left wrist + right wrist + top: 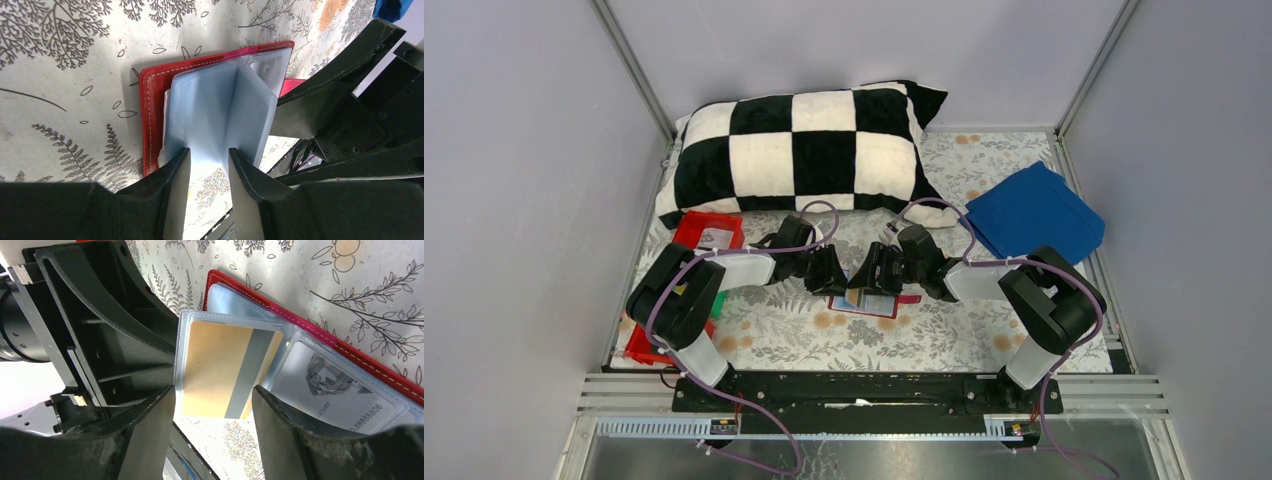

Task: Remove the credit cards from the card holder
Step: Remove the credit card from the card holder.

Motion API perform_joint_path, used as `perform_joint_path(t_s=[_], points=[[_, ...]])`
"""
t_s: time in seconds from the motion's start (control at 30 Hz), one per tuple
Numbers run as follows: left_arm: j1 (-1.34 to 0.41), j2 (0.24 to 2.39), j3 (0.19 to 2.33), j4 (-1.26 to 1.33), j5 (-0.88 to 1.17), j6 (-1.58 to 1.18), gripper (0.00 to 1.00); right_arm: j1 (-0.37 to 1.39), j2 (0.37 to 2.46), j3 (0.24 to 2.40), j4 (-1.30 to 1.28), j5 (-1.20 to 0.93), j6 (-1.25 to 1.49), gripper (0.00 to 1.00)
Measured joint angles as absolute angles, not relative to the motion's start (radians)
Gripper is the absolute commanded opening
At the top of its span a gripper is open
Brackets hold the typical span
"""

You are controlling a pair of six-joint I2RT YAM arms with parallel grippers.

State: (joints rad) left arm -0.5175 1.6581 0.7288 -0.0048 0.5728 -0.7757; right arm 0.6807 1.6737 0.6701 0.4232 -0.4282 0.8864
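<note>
The red card holder [882, 304] lies open on the floral cloth between my two grippers, its red cover [152, 115] flat and its pale blue clear sleeves [210, 110] fanned up. My left gripper [210, 155] is open, its fingertips either side of a raised sleeve's lower edge. My right gripper [214, 390] is open and straddles a raised sleeve that holds a yellowish credit card [220, 370] with a grey stripe. A pale grey card [330, 385] with a diamond picture lies in a sleeve against the red cover [370, 362]. From above, the left gripper [836, 280] and right gripper [862, 280] almost touch.
A black-and-white checked pillow [804, 150] lies at the back. A folded blue cloth [1034, 215] is at the back right. A red tray [709, 232] and a green tray [717, 300] sit at the left under the left arm. Grey walls close in on both sides.
</note>
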Motion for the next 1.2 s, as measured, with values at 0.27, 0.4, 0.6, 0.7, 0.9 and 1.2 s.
perform_joint_path(t_s=[0.27,0.4,0.6,0.7,0.9,1.2], points=[[-0.517,1.658,0.729,-0.005,0.573,-0.776,0.38,0.682,1.674,0.67,0.429,-0.428,0.887,0.66],[-0.517,1.658,0.729,-0.005,0.573,-0.776,0.38,0.683,1.675,0.67,0.431,-0.429,0.887,0.65],[-0.517,1.658,0.729,-0.005,0.573,-0.775,0.38,0.685,1.687,0.67,0.43,-0.427,0.888,0.59],[-0.517,1.658,0.729,-0.005,0.573,-0.775,0.38,0.686,1.687,0.67,0.43,-0.426,0.891,0.57],[-0.517,1.658,0.729,-0.005,0.573,-0.773,0.38,0.688,1.684,0.67,0.422,-0.404,0.892,0.54],[-0.517,1.658,0.729,-0.006,0.578,-0.764,0.38,0.691,1.621,0.658,0.355,-0.34,0.885,0.53]])
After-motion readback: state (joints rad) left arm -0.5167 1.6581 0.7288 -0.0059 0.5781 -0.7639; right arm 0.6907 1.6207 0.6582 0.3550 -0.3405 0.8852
